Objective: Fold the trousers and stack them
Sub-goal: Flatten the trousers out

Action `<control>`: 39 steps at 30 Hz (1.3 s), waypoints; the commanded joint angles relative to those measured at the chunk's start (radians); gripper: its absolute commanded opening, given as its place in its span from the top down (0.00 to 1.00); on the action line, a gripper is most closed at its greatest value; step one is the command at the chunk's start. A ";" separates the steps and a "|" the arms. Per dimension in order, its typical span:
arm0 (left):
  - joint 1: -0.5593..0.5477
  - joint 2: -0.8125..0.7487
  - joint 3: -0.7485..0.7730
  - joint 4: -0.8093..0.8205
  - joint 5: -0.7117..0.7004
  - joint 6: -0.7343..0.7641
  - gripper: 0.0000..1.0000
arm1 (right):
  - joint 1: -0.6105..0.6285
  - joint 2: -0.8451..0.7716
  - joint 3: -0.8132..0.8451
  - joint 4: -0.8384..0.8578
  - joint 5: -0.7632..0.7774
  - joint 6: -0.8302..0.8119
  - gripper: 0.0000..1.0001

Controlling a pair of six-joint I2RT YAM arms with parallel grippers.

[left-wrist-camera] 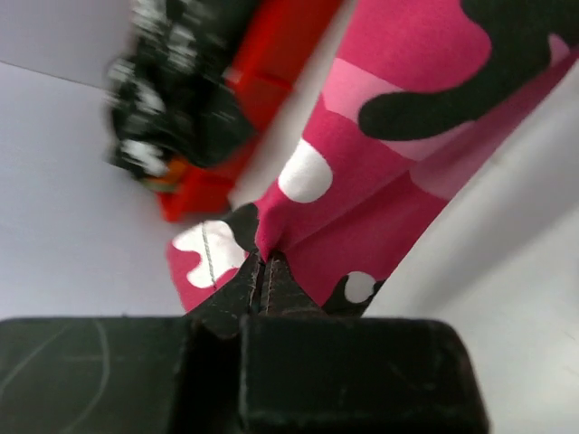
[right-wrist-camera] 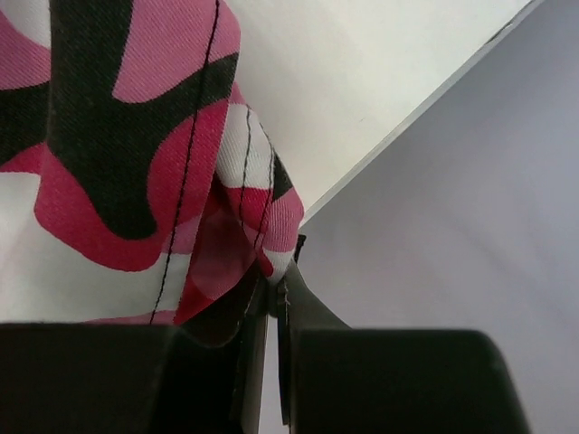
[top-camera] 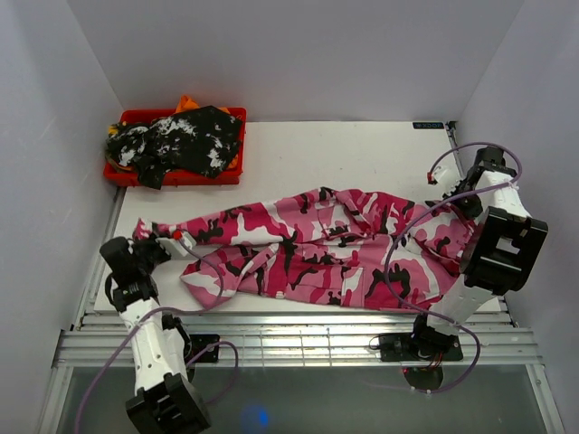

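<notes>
- L gripper (left-wrist-camera: 262, 271) clamped on pink trousers (top-camera: 317, 253) at the leg cuff; R gripper (right-wrist-camera: 274, 282) clamped on the waist end.
- Pair lies rumpled across table (top-camera: 362, 154), gripped ends held up, no fold yet.
- B&W garment (top-camera: 185, 143) sits in red bin (top-camera: 194, 178); fold + stack both left to do.

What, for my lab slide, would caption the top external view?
Left gripper and right gripper pinch opposite ends of pink camouflage trousers; black-and-white garment lies in red tray.

We are seeing the left arm (top-camera: 145, 339) and right arm (top-camera: 484, 271) wearing white link shells between boxy black joints, thin purple cables (top-camera: 488, 145) looping alongside, and matte black fingers (left-wrist-camera: 289, 294).
</notes>
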 commanded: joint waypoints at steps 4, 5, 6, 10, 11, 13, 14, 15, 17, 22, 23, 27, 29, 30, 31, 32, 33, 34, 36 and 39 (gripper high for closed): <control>0.032 -0.099 -0.184 -0.108 0.042 0.241 1.00 | -0.040 -0.006 -0.060 0.017 0.035 -0.101 0.92; 0.032 -0.098 -0.187 -0.130 0.034 0.241 1.00 | -0.043 -0.009 -0.063 0.017 0.028 -0.104 0.92; 0.032 -0.090 -0.189 -0.169 0.023 0.256 1.00 | -0.044 -0.014 -0.068 0.020 0.025 -0.110 0.92; 0.032 -0.078 -0.219 -0.110 -0.050 0.221 1.00 | -0.046 -0.022 -0.073 0.020 0.001 -0.106 0.92; 0.032 -0.072 -0.219 -0.110 -0.053 0.213 1.00 | -0.046 -0.022 -0.074 0.020 -0.004 -0.107 0.92; 0.032 -0.052 -0.196 -0.049 -0.058 0.106 1.00 | -0.046 -0.026 -0.070 0.024 -0.024 -0.097 0.92; 0.032 -0.038 -0.180 -0.026 -0.058 0.062 1.00 | -0.048 -0.029 -0.065 0.025 -0.031 -0.091 0.92; 0.032 -0.019 -0.141 0.044 -0.062 0.013 1.00 | -0.046 -0.029 -0.059 0.027 -0.034 -0.084 0.92; 0.032 0.039 -0.103 0.158 -0.095 -0.165 1.00 | -0.046 -0.026 -0.048 0.042 -0.034 -0.068 0.92; 0.033 0.126 0.133 0.219 -0.077 -0.384 1.00 | -0.044 -0.002 -0.030 0.048 -0.033 -0.045 0.85; 0.033 0.131 0.171 0.165 -0.026 -0.399 1.00 | -0.044 0.003 0.014 0.006 -0.050 -0.017 0.74; 0.032 0.067 0.245 0.080 0.228 -0.420 1.00 | -0.041 0.046 0.276 -0.258 -0.330 0.102 0.10; 0.027 0.035 0.229 0.127 0.324 -0.439 1.00 | -0.029 0.060 0.386 -0.352 -0.506 0.152 0.10; 0.021 0.025 0.226 0.166 0.351 -0.421 1.00 | -0.012 0.072 0.468 -0.428 -0.562 0.191 0.09; 0.012 0.013 0.226 0.174 0.374 -0.387 1.00 | -0.002 0.075 0.498 -0.464 -0.658 0.199 0.09; -0.011 0.011 0.226 0.178 0.419 -0.347 1.00 | 0.014 0.080 0.518 -0.492 -0.695 0.212 0.07; -0.027 0.010 0.227 0.219 0.430 -0.304 1.00 | 0.050 0.083 0.535 -0.536 -0.726 0.222 0.03; -0.045 0.024 0.232 0.235 0.433 -0.290 1.00 | 0.070 0.084 0.533 -0.555 -0.764 0.221 0.01; -0.097 0.053 0.283 0.278 0.436 -0.266 1.00 | 0.139 0.078 0.514 -0.579 -0.788 0.224 0.05; -0.178 0.134 0.368 0.290 0.418 -0.269 1.00 | 0.236 0.043 0.414 -0.530 -0.812 0.265 0.07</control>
